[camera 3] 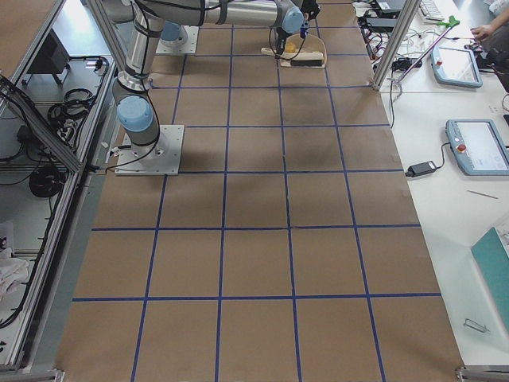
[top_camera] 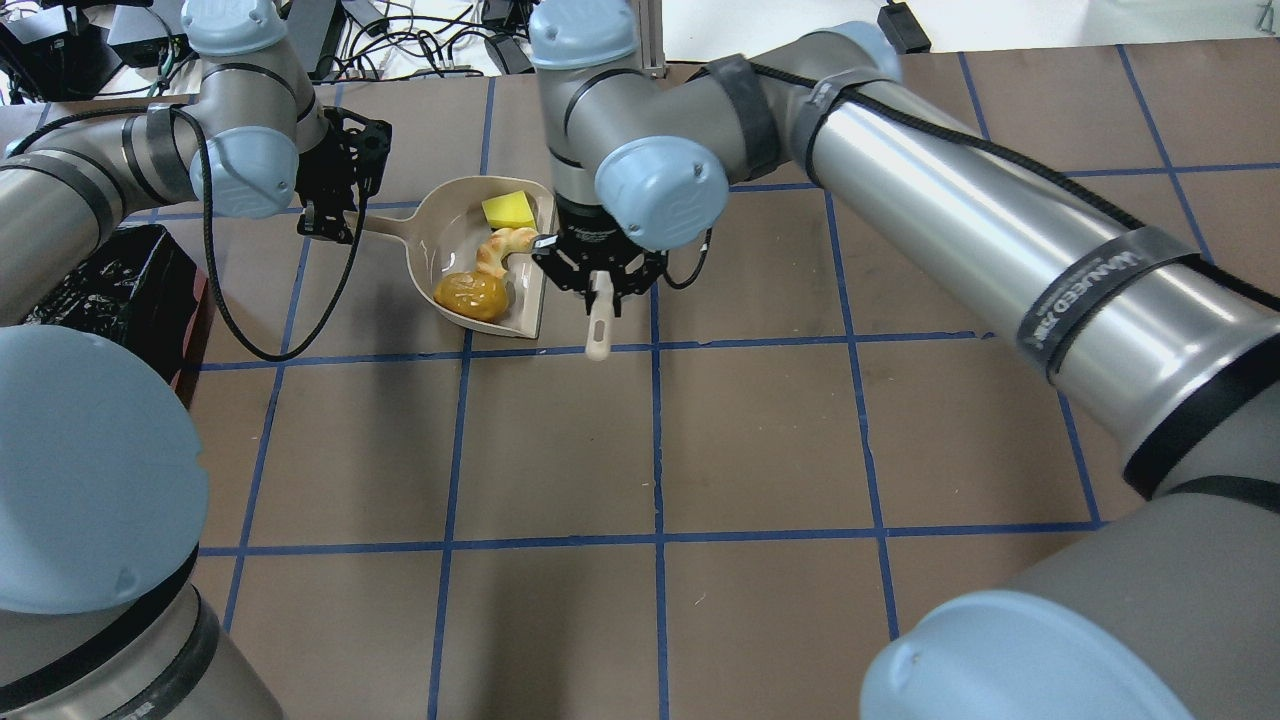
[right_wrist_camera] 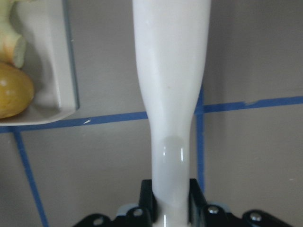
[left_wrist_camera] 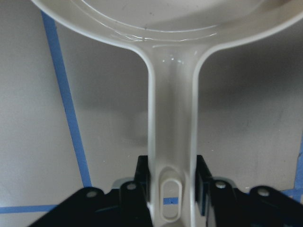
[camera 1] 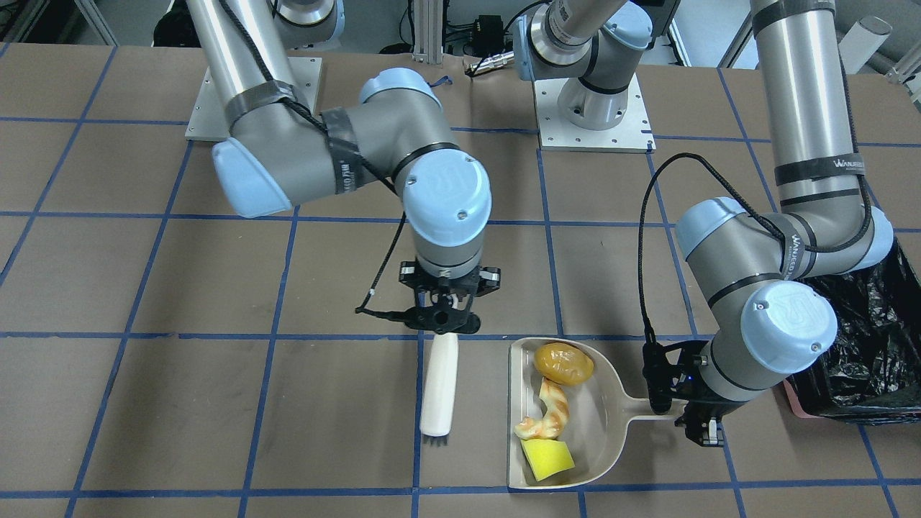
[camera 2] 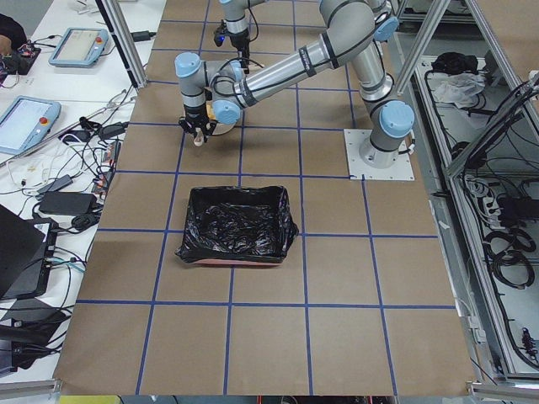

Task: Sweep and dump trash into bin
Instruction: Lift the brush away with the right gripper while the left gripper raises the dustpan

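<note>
Fingers [left_wrist_camera: 143,182] of the left gripper [left_wrist_camera: 173,183] pinch the end of the handle [left_wrist_camera: 173,118] of a beige dustpan [camera 1: 608,414]; the left wrist camera shows the black pads tight against both sides. The right gripper [right_wrist_camera: 170,198] grips a white brush [camera 1: 439,385] the same way, its fingers [right_wrist_camera: 147,196] pressed on the narrow neck of the handle, as the right wrist camera shows.

From across the table, all the trash is lying in the pan: the glossy brown-yellow potato [camera 1: 563,363] nearest the robot, the curled peel strip [camera 1: 550,417] in the middle and the yellow sponge wedge [camera 1: 547,459] at the far end. That view also shows the dark bristles [camera 1: 436,437], which the overhead view hides behind the right arm. The brush lies just beside the pan's open edge, without touching it, and points away from the robot.

The bin [camera 2: 238,223], lined with a crinkly black bag, shows whole only in the left-end view. It sits on the robot's left side, apart from the dustpan. The front view catches a large part of it, under the left arm's elbow.

Brown paper with a grid of blue tape covers the table [camera 1: 216,288]. Each arm stands on a metal base plate [camera 3: 151,149]. Beside the table, white desks hold teach pendants [camera 3: 477,147] and tangled cables.
</note>
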Action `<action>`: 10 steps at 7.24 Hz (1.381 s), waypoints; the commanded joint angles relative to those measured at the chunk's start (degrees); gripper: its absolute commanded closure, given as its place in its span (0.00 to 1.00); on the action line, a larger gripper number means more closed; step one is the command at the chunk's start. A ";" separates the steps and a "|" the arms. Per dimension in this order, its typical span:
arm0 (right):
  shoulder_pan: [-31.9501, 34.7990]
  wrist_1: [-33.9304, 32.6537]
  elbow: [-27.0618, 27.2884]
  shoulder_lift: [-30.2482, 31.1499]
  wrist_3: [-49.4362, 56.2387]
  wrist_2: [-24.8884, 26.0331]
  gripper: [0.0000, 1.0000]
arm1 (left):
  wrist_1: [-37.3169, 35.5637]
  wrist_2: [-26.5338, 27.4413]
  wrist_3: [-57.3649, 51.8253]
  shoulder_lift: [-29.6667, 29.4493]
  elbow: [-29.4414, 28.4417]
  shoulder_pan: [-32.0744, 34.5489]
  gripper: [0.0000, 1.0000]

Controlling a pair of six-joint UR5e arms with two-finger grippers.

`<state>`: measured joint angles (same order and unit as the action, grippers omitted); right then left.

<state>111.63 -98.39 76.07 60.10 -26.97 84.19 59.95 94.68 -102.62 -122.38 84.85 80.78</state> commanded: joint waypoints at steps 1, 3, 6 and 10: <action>-8.68 1.20 3.36 3.78 5.95 5.94 1.00 | 0.08 -7.47 0.58 0.47 0.67 -2.54 1.00; -17.72 -1.35 6.28 6.16 15.23 8.44 1.00 | 0.08 -12.75 0.49 0.73 1.19 -4.31 1.00; -32.40 -5.47 11.45 6.70 31.49 8.36 1.00 | 9.00 -16.10 0.59 4.59 -0.47 -9.74 1.00; -43.59 -16.21 20.86 7.93 45.32 8.01 1.00 | 30.10 -15.75 -9.76 10.40 -7.68 -20.71 1.00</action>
<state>70.92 -113.19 94.73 67.85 15.81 92.46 85.03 78.90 -108.24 -113.36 78.78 64.16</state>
